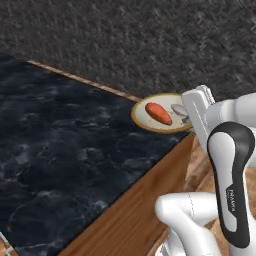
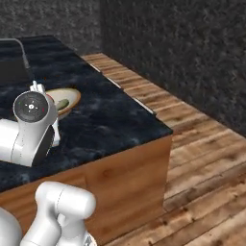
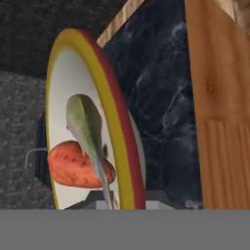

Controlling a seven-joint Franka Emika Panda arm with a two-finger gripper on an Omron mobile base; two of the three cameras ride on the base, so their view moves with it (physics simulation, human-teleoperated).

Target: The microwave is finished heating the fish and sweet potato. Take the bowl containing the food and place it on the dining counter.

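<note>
step: you're still carrying the bowl. The bowl [image 1: 161, 114] is held in the air above the corner of the dining counter [image 1: 60, 150], right by the wooden edge, part of its rim looking out past that edge in the left base view.
counter: dark marbled top, brown wood sides; lots of free top left of the bowl.
bowl: level, sweet potato [image 1: 158, 113] on the left side inside, fish [image 1: 179, 109] to its right, nearer the hand. Both inside the rim.
gripper: gripper [image 1: 189, 119] is at the bowl's right rim. In the hand view the rim [image 3: 113, 122] runs straight up from between the tips, so I judge it pinched on the rim. Finger gap itself is hidden; you can't read it directly.
contact: the bowl's base hangs above the top.
next: I'd carry it further in over the stone, away from the corner, and lower it before letting go. Then spread the fingers and back off along the rim line.
risk: release this near the edge and it could tip off.
</note>
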